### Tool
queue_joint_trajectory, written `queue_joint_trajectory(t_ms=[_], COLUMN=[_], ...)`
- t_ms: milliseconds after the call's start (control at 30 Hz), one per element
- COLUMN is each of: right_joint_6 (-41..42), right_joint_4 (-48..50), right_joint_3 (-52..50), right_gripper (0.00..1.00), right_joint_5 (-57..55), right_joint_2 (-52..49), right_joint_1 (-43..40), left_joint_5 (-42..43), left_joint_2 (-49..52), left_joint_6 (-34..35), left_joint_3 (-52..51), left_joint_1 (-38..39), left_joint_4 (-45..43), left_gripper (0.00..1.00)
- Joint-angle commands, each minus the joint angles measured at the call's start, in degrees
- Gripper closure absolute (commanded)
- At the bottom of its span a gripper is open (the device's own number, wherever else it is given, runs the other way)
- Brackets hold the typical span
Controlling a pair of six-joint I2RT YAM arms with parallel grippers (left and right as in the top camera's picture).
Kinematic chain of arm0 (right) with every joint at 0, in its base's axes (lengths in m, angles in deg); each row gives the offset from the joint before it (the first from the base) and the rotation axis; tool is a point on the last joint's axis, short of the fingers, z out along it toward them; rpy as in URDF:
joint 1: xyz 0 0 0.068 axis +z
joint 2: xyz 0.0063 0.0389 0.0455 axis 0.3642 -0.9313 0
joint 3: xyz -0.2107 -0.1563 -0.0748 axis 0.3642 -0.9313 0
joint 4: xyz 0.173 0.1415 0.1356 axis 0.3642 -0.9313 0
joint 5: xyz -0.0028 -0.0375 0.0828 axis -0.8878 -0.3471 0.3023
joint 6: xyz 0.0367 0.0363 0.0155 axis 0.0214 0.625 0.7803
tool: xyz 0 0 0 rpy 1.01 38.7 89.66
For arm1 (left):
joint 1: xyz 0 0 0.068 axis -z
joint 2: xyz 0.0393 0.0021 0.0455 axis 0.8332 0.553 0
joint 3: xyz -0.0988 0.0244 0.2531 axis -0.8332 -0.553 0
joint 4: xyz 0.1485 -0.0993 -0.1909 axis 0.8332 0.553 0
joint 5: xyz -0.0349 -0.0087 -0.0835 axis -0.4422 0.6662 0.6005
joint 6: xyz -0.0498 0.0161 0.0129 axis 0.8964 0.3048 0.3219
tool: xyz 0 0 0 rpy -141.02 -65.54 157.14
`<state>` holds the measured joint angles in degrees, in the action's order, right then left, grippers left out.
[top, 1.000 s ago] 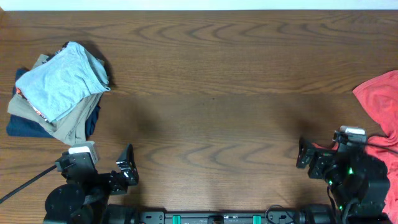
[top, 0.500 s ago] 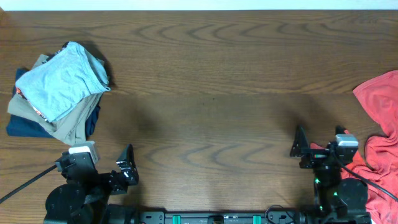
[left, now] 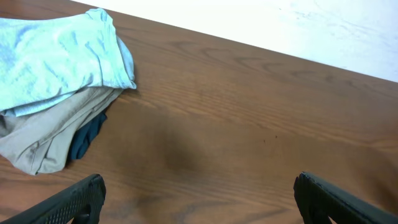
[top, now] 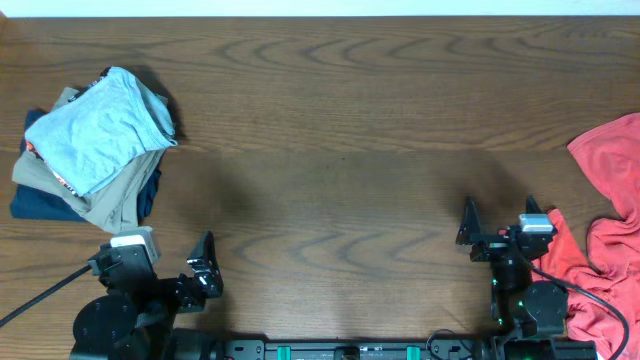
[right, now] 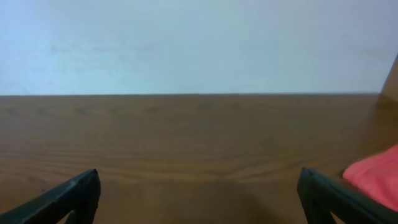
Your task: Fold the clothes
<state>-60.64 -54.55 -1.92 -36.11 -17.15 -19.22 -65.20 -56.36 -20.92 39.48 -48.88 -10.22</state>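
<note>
The clothes lie in two places. A folded stack sits at the far left, with a pale blue-grey T-shirt (top: 100,130) (left: 53,56) on top of a tan garment (top: 112,198) (left: 46,134) and a dark navy one (top: 35,203) (left: 87,134). A crumpled coral-red garment (top: 612,240) (right: 375,175) lies at the right edge. My left gripper (top: 178,266) (left: 199,194) is open near the front edge, below and right of the stack, with nothing in it. My right gripper (top: 498,222) (right: 199,194) is open too, just left of the red garment, over bare wood.
The dark wooden table (top: 340,120) stretches between the stack and the red garment. A pale wall (right: 199,43) stands beyond the table's far edge. A black cable (top: 40,295) trails from the left gripper's wrist camera.
My right arm has turned and shifted left, so its fingers now stand off the red garment's edge. The left arm and both piles have not moved.
</note>
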Motion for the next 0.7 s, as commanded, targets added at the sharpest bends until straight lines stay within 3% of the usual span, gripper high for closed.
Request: queue_joint_trajectory(t_ms=[0, 667], right_joint_6=[-4.9, -4.4], right_joint_4=[-0.7, -3.3], right_joint_3=[-0.1, -0.1], right_gripper=[0.01, 0.01], right_joint_5=[0.0, 0.5], right_joint_2=[0.4, 0.4], right_joint_1=[0.6, 0.9], left_joint_5=[-0.5, -0.5], left_joint_2=[0.0, 0.0], left_joint_6=[0.5, 0.5], left_joint_3=[-0.2, -0.2], left_joint_1=[0.0, 0.0], left_joint_4=[0.0, 0.0], left_gripper=[0.02, 0.02])
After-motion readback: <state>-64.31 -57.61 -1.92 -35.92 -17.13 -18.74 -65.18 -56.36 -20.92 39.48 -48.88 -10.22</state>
